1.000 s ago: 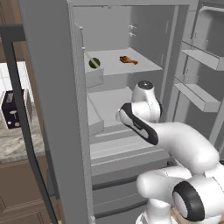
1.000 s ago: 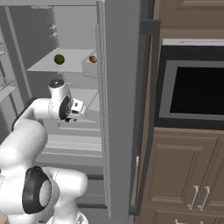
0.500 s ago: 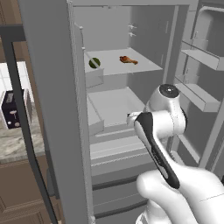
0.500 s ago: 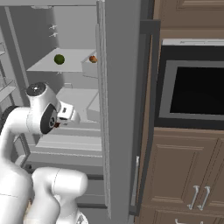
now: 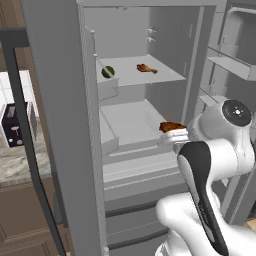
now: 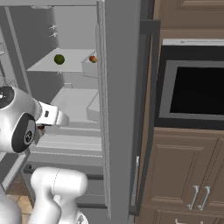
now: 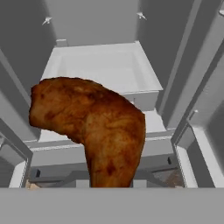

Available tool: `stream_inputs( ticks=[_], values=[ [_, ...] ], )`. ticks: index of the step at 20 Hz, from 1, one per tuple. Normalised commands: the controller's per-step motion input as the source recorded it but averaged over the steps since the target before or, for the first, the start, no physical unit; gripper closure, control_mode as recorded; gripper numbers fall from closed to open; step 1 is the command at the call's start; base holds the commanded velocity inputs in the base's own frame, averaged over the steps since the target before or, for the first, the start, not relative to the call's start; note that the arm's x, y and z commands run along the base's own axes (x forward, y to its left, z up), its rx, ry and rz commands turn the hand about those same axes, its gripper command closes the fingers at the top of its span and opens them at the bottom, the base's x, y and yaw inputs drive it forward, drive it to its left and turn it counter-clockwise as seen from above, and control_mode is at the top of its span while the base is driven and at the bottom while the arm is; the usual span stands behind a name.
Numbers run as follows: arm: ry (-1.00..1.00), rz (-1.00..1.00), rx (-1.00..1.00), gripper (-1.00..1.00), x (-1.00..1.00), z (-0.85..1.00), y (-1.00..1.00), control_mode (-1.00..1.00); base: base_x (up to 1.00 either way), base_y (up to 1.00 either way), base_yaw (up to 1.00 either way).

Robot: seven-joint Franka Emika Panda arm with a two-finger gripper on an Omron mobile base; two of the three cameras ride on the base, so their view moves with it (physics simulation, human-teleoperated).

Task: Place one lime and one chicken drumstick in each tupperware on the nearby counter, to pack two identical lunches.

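Note:
My gripper (image 5: 173, 133) is shut on a brown chicken drumstick (image 7: 94, 127), held in front of the open fridge's middle shelf. The same drumstick (image 5: 171, 126) pokes out above the white hand in the left base view. It hides the fingertips in the hand view. On the upper fridge shelf (image 5: 165, 75) lie a green lime (image 5: 107, 72) and a second drumstick (image 5: 146, 68); the right base view has the lime (image 6: 59, 59) and that drumstick (image 6: 92, 58) too. The mottled stone counter (image 5: 20, 162) lies at the far left, beyond the fridge wall.
A black toaster (image 5: 15, 125) stands on the counter. The open fridge door with its bins (image 5: 235, 65) is to the right of my arm. The fridge's side wall (image 6: 120, 109) and a built-in oven (image 6: 194, 92) stand at the right. A white drawer (image 7: 100, 70) sits below the hand.
The hand has drawn back out of the fridge's middle shelf and to the right with the drumstick. The elbow has swung up close to the base cameras.

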Motion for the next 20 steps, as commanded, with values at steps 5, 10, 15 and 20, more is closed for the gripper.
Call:
stream_inputs(
  ticks=[5, 10, 15, 20],
  values=[
    [-0.01, 0.01, 0.00, 1.00, -0.11, 0.54, -0.14, 1.00, -0.11, -0.02, 0.01],
    [0.00, 0.00, 0.00, 1.00, 0.00, 0.00, 0.00, 1.00, -0.80, 0.02, 0.00],
    [0.00, 0.00, 0.00, 1.00, 0.00, 0.00, 0.00, 1.00, -1.00, 0.17, 0.00],
    [0.00, 0.00, 0.00, 1.00, 0.00, 0.00, 0.00, 1.00, -0.71, 0.46, 0.00]
  ],
)
